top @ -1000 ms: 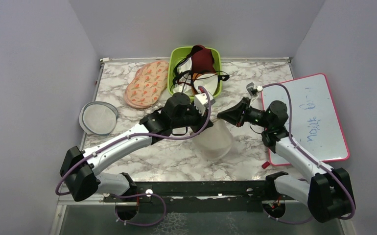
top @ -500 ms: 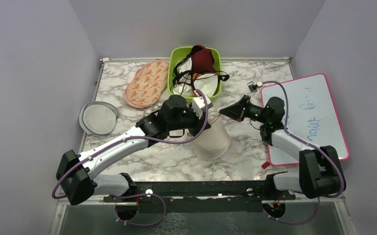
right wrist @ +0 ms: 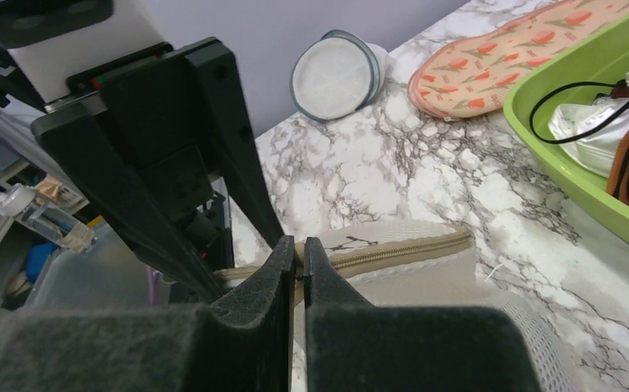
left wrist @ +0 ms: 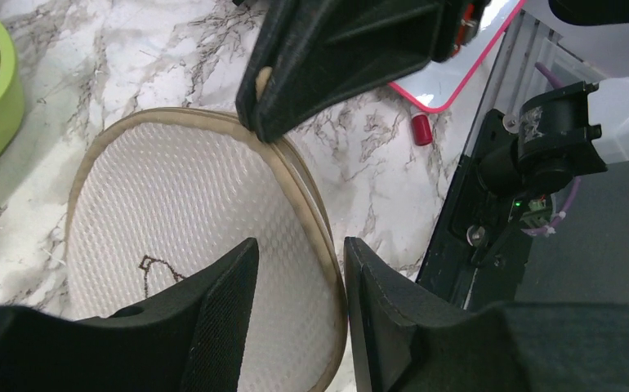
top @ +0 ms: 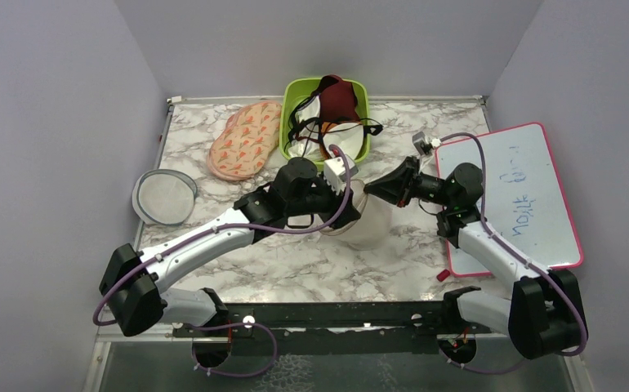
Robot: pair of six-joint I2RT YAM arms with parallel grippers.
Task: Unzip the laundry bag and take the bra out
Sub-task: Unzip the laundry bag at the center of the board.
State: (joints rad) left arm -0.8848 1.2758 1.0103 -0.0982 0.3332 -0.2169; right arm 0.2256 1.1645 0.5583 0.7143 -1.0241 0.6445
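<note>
The laundry bag (top: 374, 222), a cream-white mesh pod with a tan zip round its rim, hangs over the marble table from my right gripper. My left gripper (top: 350, 198) stands open astride the bag's rim (left wrist: 318, 214); one finger lies over the black-marked face (left wrist: 189, 204), the other outside the rim. My right gripper (top: 368, 189) is shut on the zip at the bag's edge (right wrist: 393, 256), its fingertips (right wrist: 298, 243) pinched together. The bra does not show in any view.
At the back, a green bin (top: 363, 124) holds a maroon garment (top: 340, 96), white cloths and black straps. Pink floral pads (top: 246, 139) lie to its left, and a grey-rimmed mesh disc (top: 164, 198) sits at the table's left edge. A pink-framed whiteboard (top: 524, 196) is on the right, with a small red cap (top: 442, 276) near it.
My left gripper has gone from shut to open around the bag's rim. The bag has shifted slightly toward the back. The right gripper stays pinched on the zip.
</note>
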